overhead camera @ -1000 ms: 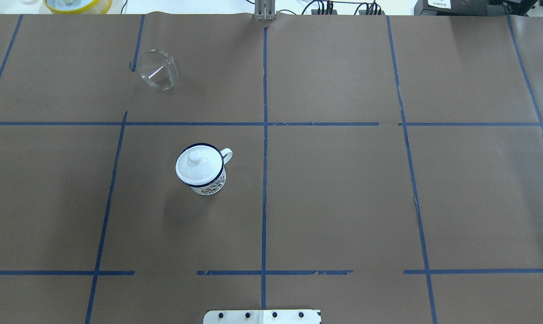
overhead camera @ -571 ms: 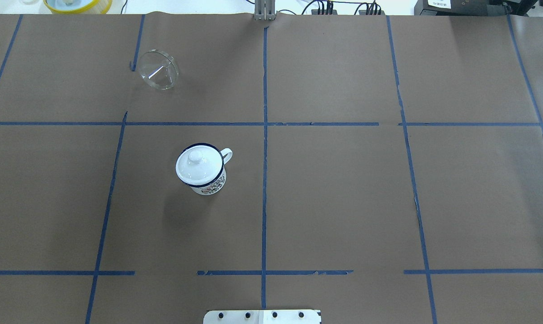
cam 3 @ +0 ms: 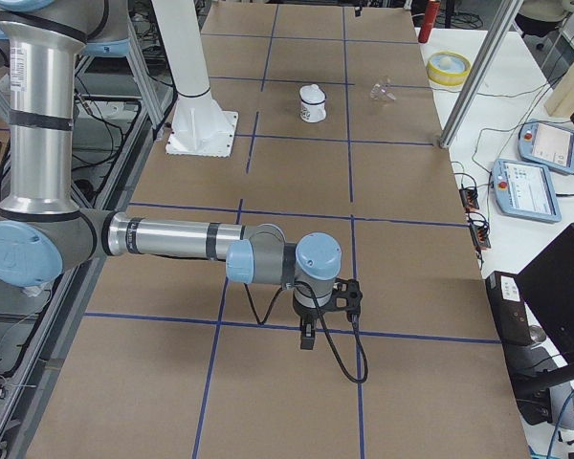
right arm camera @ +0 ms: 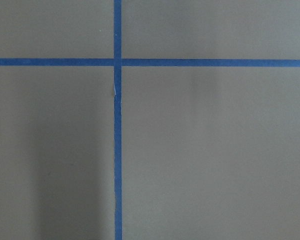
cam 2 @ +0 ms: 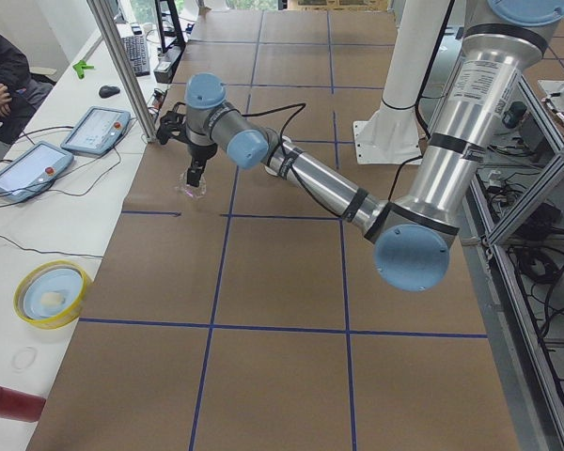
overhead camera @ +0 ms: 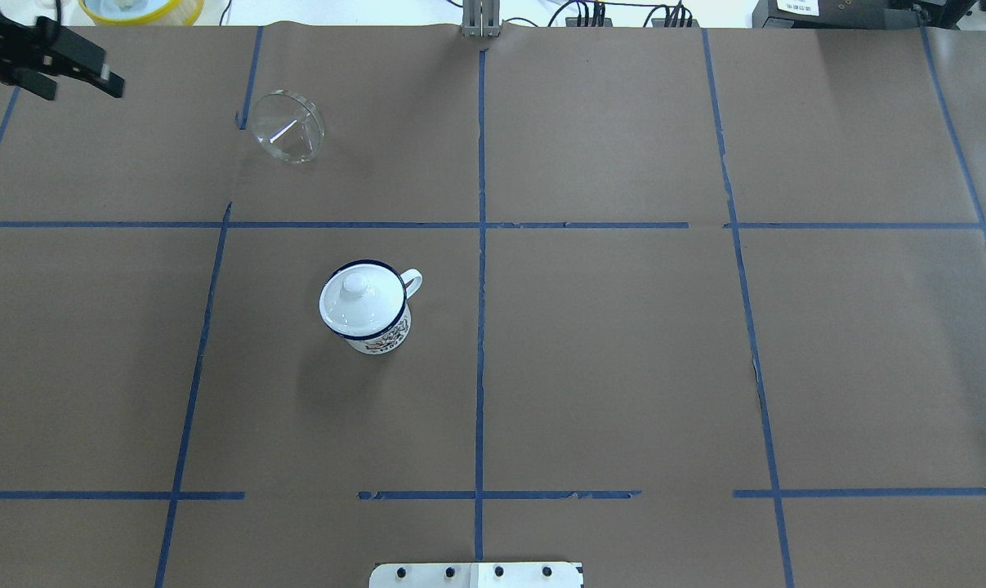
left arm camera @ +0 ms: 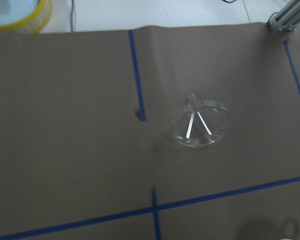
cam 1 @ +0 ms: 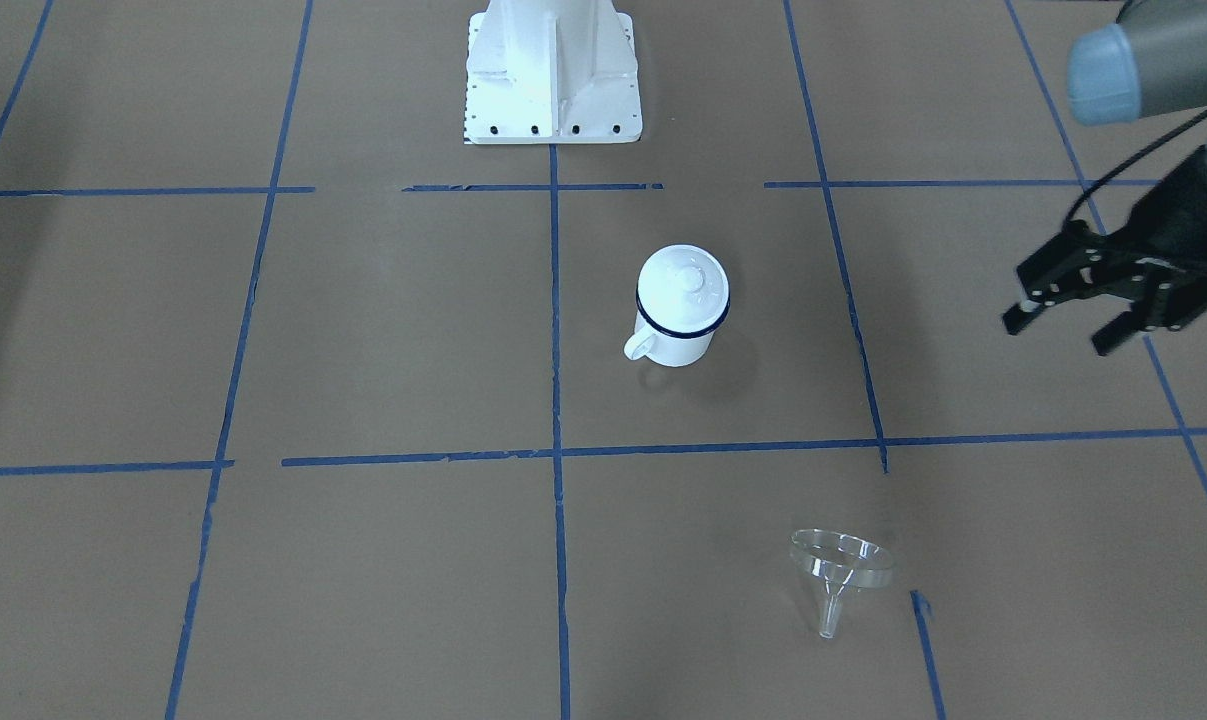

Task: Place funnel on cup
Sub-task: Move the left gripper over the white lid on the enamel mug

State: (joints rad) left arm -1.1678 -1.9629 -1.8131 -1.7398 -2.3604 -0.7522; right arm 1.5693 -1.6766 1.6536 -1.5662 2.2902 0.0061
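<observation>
The clear funnel [overhead camera: 288,126] lies tipped on its side on the brown paper at the far left; it also shows in the front view [cam 1: 841,565] and the left wrist view [left arm camera: 202,125]. The white cup [overhead camera: 378,327] with a dark blue rim stands upright nearer the middle [cam 1: 675,335], with a white knobbed lid [overhead camera: 355,296] on top. My left gripper [overhead camera: 84,86] is open and empty, in the air to the left of the funnel [cam 1: 1058,335]. My right gripper [cam 3: 306,335] shows only in the exterior right view, far from both; it is open.
A yellow-rimmed bowl [overhead camera: 141,8] sits beyond the table's far edge. The robot's white base [cam 1: 553,70] stands at the near edge. Pendants [cam 2: 94,132] and cables lie on the side bench. Blue tape lines [overhead camera: 480,245] cross the paper.
My left gripper has come into the overhead view at the top left, where no gripper showed before. The funnel and the cup have not moved.
</observation>
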